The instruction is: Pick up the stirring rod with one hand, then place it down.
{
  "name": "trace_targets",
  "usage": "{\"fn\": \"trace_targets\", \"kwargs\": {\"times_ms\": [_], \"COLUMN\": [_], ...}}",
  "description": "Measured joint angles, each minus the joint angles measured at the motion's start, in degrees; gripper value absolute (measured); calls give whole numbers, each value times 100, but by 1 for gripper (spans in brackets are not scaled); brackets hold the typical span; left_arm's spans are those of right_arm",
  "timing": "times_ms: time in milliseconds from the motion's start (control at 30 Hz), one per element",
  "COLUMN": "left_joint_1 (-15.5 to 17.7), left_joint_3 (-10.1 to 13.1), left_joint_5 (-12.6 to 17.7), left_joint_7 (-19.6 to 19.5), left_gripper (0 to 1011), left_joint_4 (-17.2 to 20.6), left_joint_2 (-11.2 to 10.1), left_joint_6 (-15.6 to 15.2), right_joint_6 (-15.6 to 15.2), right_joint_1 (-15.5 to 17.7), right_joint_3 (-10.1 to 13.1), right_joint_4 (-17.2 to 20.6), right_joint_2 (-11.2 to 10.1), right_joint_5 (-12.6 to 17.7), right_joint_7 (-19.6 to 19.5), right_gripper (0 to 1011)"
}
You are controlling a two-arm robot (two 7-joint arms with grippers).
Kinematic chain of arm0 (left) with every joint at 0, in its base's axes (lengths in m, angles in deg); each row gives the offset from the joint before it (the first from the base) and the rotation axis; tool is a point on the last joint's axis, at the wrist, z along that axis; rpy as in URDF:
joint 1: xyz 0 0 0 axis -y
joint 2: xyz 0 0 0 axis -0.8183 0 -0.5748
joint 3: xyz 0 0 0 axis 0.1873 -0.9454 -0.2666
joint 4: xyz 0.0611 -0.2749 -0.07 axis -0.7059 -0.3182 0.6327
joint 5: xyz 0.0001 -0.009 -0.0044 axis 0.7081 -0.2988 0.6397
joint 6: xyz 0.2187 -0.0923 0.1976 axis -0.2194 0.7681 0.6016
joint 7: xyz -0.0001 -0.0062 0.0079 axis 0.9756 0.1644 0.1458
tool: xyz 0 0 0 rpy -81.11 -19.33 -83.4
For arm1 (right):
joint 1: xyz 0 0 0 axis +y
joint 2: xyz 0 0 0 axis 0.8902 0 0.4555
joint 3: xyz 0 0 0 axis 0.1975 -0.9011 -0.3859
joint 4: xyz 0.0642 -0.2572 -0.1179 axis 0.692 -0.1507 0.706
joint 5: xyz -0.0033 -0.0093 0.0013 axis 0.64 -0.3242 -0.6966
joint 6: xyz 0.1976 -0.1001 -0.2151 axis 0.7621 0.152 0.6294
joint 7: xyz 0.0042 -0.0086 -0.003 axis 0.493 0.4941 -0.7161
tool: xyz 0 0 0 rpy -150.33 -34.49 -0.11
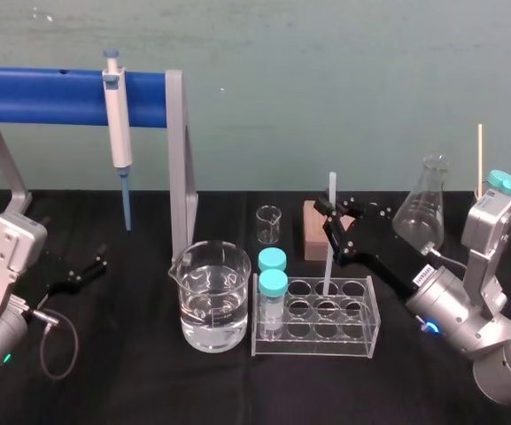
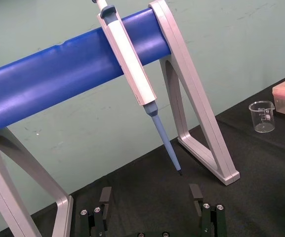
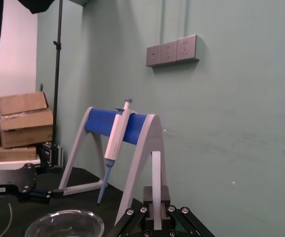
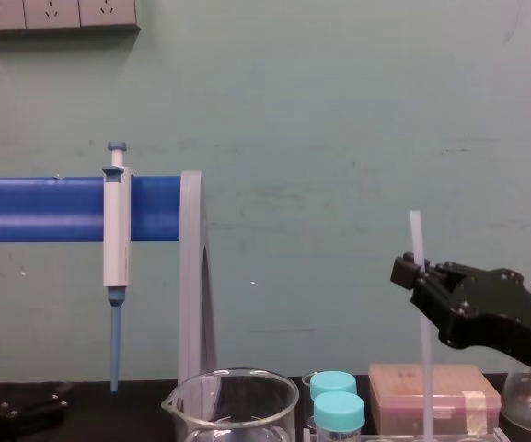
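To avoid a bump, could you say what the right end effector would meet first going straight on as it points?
Probably the pipette stand's grey leg: the right end effector, shut on the stirring rod, points toward it, though depth is unclear. The left end effector sits parked, open.

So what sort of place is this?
Likely a laboratory bench: a clear glass beaker of liquid, a hanging white-and-blue pipette, and the black right pincer holding a translucent-white stirring rod; the left pincer parked.
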Motion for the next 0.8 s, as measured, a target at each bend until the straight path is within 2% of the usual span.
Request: {"fn": "trace_targets", "kwargs": {"times_ms": [800], "left_joint_1": [0], "left_joint_3": [0], "left_joint_5": [0], "left_joint_7": [0], "left_gripper": [1000], "left_joint_4": [0], "left_joint_2": [0], "left_joint_6": [0], "right_joint_6": [7], "right_joint_1": [8], "right_joint_3": [58], "right_joint_4": [-427], "right_joint_2": [157], "right_joint_5": [-29], "right_joint_7": [26], "right_gripper": [72]}}
